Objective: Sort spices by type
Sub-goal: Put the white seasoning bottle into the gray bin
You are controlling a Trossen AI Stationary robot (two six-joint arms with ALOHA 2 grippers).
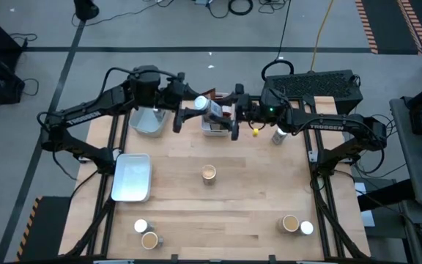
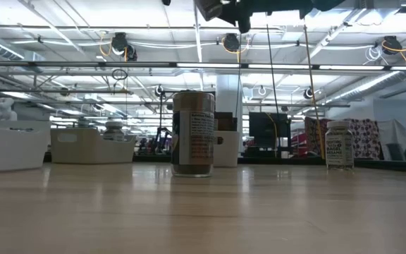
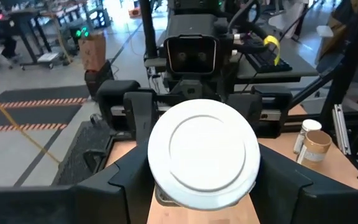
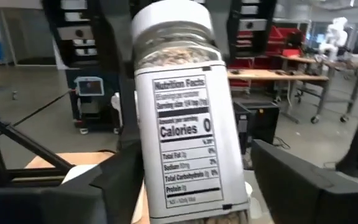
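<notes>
We find the white-topped jar (image 1: 203, 104) held aloft just above the small tray (image 1: 212, 129), left claw (image 1: 190, 111) clamped near its lid, right claw (image 1: 234, 117) apparently spread beside it. Rigid, smooth, probably slippery; grasp mid-body.

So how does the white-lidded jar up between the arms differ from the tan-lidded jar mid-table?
The white-lidded jar hangs tilted above the back of the table, between the left gripper and the right gripper. The tan-lidded jar stands upright mid-table, untouched. Their lids differ, white against tan. Both are round, labelled jars.
</notes>
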